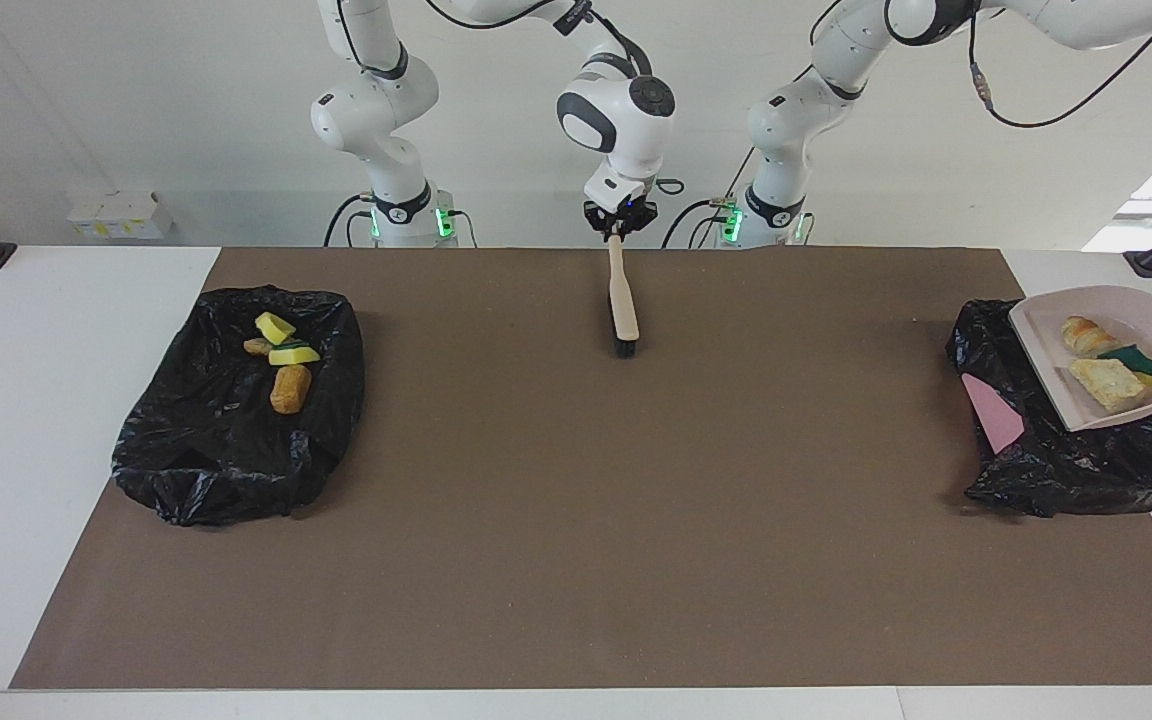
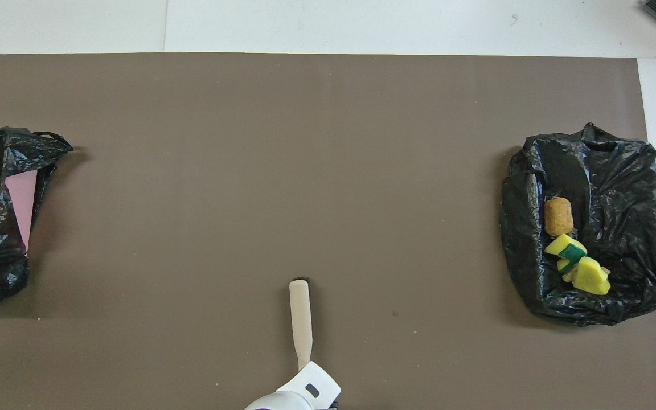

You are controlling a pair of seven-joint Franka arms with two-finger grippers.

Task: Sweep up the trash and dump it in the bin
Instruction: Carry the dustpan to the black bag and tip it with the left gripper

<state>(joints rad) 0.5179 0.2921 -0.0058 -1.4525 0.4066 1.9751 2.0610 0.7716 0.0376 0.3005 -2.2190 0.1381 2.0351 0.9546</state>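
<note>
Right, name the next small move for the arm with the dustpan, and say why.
Probably tip the dustpan so its load slides out. It hangs over the black-lined bin at the left arm's end of the table, roughly level, with three scraps in it. The right pincer holds the brush aside.

The right gripper (image 1: 619,232) hangs from a bent wrist that points straight down, its fingertips clamped on the handle end of the brush (image 1: 621,300), which juts out forward over the table. The left arm stretches out past the frame's edge, and its gripper is out of sight.
</note>
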